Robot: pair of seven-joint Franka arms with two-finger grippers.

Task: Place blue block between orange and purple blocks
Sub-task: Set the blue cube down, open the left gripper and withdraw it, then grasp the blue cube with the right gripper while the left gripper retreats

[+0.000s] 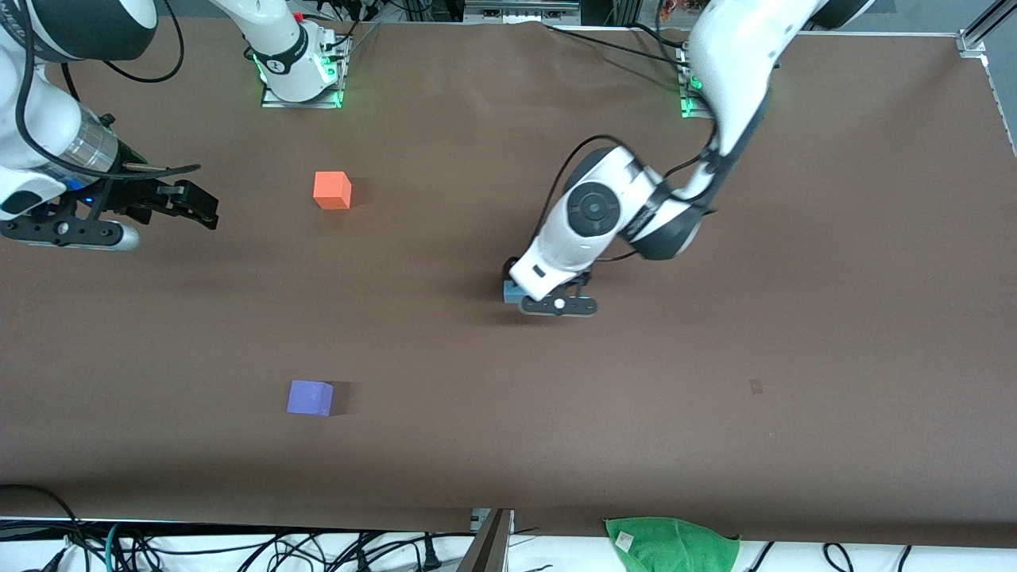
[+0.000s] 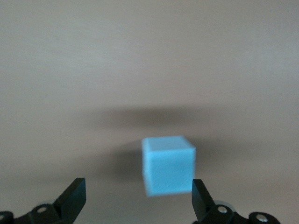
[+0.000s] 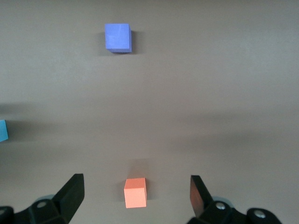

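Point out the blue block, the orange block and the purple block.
blue block [image 2: 168, 165]: left wrist view, on its front face.
orange block [image 1: 332, 191]: front view, on its top face.
purple block [image 1: 309, 397]: front view, on its top face.

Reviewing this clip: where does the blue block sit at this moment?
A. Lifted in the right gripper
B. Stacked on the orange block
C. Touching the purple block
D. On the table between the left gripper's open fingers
D. The left wrist view shows the blue block on the table, the left gripper with fingers spread on either side; the orange block and purple block sit apart, toward the right arm's end.
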